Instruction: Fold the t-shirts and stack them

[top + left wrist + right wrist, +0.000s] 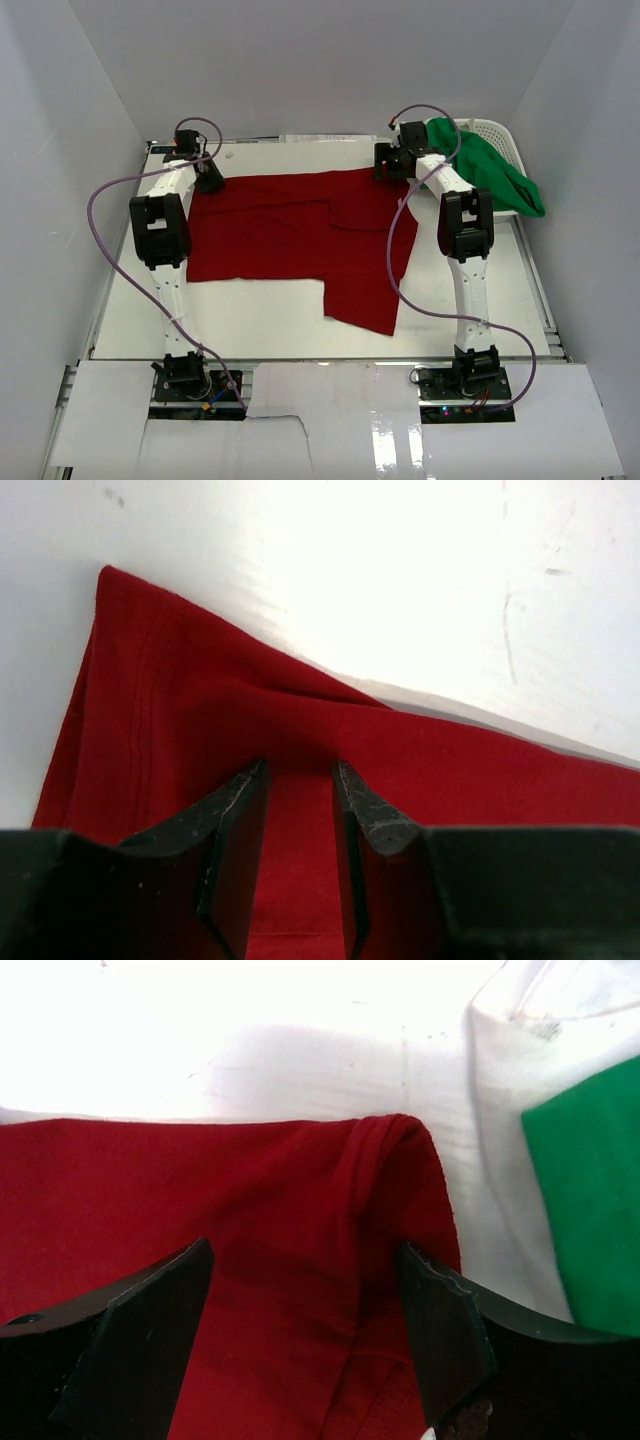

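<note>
Left arm is out at the far left, and the left gripper (300, 770) sits right down on the far left corner of the red t-shirt (290, 230). Its fingers (235, 820) stand only partly apart, with a narrow gap between them that is filled with red. The cloth creases up toward the tips, but I cannot tell whether the gripper is actually pinching it or just resting on it.

Over on the other side, the right gripper (305, 1250) is at the far right corner of the same shirt. Its jaws are spread wide, with nothing held. The fingers (150, 1320) straddle a stitched hem that curls over at the corner.

The red t-shirt lies spread across the middle of the counter (260, 310), and its far edge runs from one gripper to the other. It is mostly flat, with a wrinkle near the centre and one part reaching toward the near side, right of centre.

The green t-shirt (490, 170) is in the far right corner, bunched and draped over the white basket (495, 128), spilling over its near rim. It lies just to the right of the right gripper, and a strip of white counter shows between it and the red shirt.
</note>
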`<state>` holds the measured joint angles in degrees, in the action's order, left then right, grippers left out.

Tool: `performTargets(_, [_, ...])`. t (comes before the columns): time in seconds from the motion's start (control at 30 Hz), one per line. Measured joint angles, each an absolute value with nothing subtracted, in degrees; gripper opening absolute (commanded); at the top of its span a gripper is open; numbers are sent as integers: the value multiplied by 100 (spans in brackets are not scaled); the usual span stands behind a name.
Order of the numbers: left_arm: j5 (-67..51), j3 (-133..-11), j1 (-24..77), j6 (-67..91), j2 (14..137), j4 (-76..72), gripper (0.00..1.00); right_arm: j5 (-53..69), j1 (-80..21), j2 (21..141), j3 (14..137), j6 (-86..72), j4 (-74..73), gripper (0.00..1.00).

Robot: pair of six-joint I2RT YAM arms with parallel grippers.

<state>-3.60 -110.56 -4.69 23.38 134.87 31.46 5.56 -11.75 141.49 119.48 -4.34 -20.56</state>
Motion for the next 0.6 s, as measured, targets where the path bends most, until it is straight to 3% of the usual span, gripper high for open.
performTargets(0.47, [-390, -11701, -473, 2403, 13900, 3124, 44, 550, -1079, 14540, 12558, -565, -1944, 89])
performTargets(0.6, [-867, -11703, -545, 2558, 13944, 2888, 43, 705, -1059, 14549, 12560, -615, -1717, 90])
